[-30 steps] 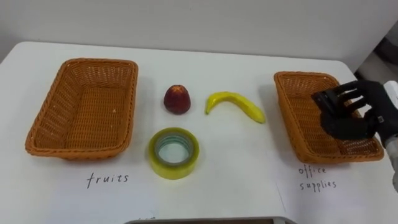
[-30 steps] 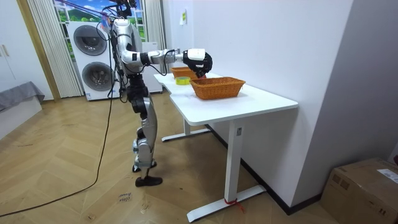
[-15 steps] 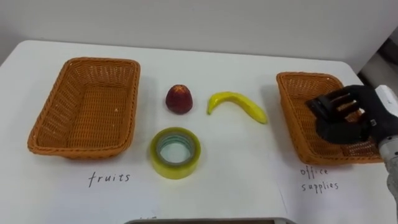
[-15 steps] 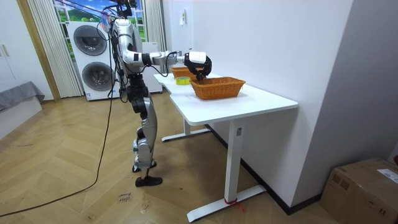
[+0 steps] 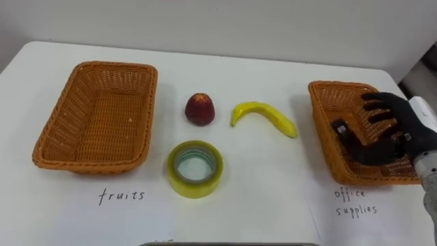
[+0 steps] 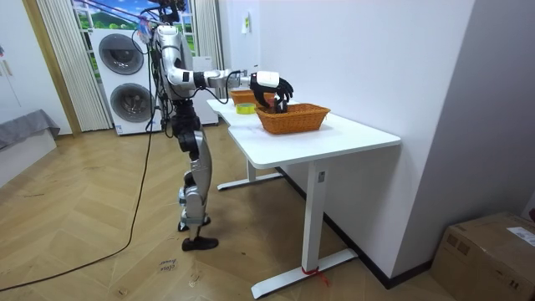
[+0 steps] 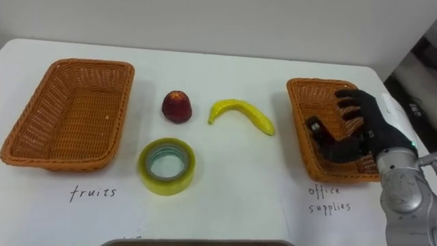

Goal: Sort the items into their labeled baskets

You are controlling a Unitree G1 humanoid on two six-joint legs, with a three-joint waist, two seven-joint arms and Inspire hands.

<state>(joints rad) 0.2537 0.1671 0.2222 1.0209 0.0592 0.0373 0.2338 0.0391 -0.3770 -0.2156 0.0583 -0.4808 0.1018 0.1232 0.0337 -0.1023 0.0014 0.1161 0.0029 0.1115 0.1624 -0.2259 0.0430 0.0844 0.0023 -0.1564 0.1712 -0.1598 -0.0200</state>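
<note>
Left eye view, sorting task. Three items lie unsorted on the counter [image 5: 273, 195], between the two baskets:
- glossy yellow roll of tape [image 5: 194, 168], flat on its side, hollow core up, nearest the robot;
- small dark-red apple [image 5: 200, 109], upright, just behind the tape;
- curved yellow banana [image 5: 263, 117], to the right of the apple, ends pointing toward the robot. None of the three touch.

Rectangular woven orange wicker basket [image 5: 68, 113] on the left holds nothing; a handwritten label [image 5: 121, 197] on the counter marks it for fruit. Matching wicker basket [image 5: 322, 130] on the right has its own label [image 5: 354, 201], for office supplies.

Right hand [image 5: 395, 133], black, hangs over the right basket's inside with fingers only slightly open, holding a small black item. The item sits at the thumb's tip over the basket wall; cannot tell what it is.

Judgement: the hand holding an item above that basket suggests a release there. Tape, apple and banana remain to be sorted.

Room view: robot stands at the counter's edge, right arm stretched out level over the near basket.
</note>
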